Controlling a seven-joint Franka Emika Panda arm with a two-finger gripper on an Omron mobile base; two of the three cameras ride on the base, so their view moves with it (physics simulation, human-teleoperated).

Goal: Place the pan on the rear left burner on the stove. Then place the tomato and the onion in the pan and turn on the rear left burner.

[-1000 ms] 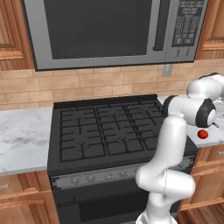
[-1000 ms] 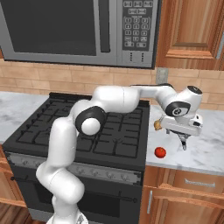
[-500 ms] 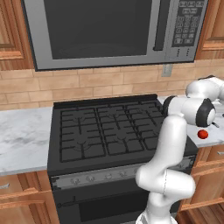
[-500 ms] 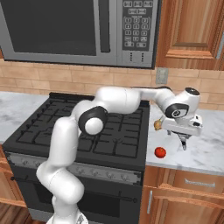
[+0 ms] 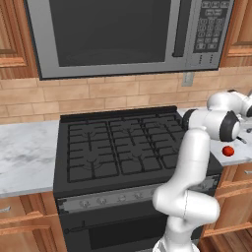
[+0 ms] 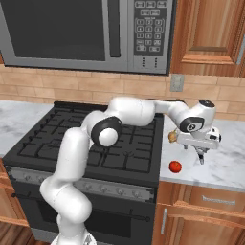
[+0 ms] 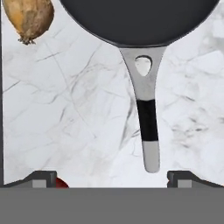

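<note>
In the hand view the black pan (image 7: 140,17) lies on the marble counter, its silvery handle (image 7: 148,127) with a dark band pointing toward me. My gripper (image 7: 116,179) is open above the counter, its fingertips (image 7: 43,178) wide apart, and the handle's end sits between them and just ahead. The tan onion (image 7: 28,17) lies left of the pan, and a sliver of the red tomato (image 7: 61,183) shows beside the left fingertip. From the right base view the gripper (image 6: 201,156) hangs over the counter right of the stove (image 6: 95,143), with the onion (image 6: 171,137) and tomato (image 6: 175,166) close by. The rear left burner (image 5: 91,130) is bare.
A grey microwave (image 5: 118,34) hangs above the stove, over a brick backsplash. Marble counter (image 5: 24,152) runs along both sides of the range. The knob strip (image 5: 113,199) lines the stove front. Wooden cabinets (image 6: 210,28) stand upper right.
</note>
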